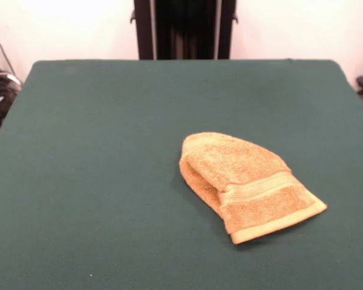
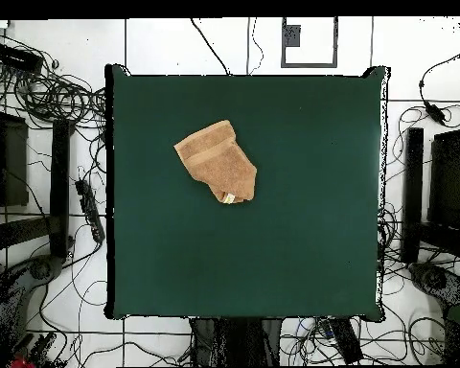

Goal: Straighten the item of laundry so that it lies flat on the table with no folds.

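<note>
The orange-tan towel point(image 1: 247, 184) lies folded over on itself on the dark green table point(image 1: 97, 181), right of centre in the front view. One woven band stripe shows near its near edge, and its far end is rounded and bunched. In the overhead view the towel point(image 2: 218, 160) sits left of centre toward the far side of the table point(image 2: 301, 240), with a small white label at its lower edge. The gripper and arm do not show in the front view.
The robot's black pedestal point(image 1: 183, 29) stands behind the table's far edge. Cables and black equipment point(image 2: 52, 105) lie on the floor around the table's sides.
</note>
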Controlling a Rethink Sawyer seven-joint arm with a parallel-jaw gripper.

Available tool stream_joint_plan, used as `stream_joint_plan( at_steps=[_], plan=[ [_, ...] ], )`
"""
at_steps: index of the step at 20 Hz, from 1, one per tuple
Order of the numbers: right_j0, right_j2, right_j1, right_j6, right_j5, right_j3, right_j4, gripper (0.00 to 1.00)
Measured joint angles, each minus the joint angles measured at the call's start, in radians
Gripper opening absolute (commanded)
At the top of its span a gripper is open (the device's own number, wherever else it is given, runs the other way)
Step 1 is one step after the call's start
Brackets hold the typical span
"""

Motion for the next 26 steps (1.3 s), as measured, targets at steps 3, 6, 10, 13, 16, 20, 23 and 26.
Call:
stream_joint_plan(
  at_steps=[3, 6, 10, 13, 16, 20, 23, 26],
  plan=[
    [0.003, 0.001, 0.044, 0.047, 0.000, -0.029, -0.019, 1.00],
    [0.004, 0.001, 0.095, 0.087, 0.000, -0.056, -0.026, 1.00],
    [0.003, 0.002, 0.148, 0.113, -0.003, -0.070, -0.027, 1.00],
    [0.001, 0.002, 0.180, 0.114, -0.020, -0.070, -0.026, 1.00],
    [-0.003, 0.002, 0.205, 0.114, -0.045, -0.070, -0.026, 1.00],
    [-0.013, 0.001, 0.245, 0.114, -0.104, -0.071, -0.026, 1.00],
    [-0.015, -0.005, 0.286, 0.114, -0.161, -0.071, -0.027, 1.00],
    [-0.015, -0.010, 0.328, 0.114, -0.207, -0.071, -0.027, 1.00]
  ],
)
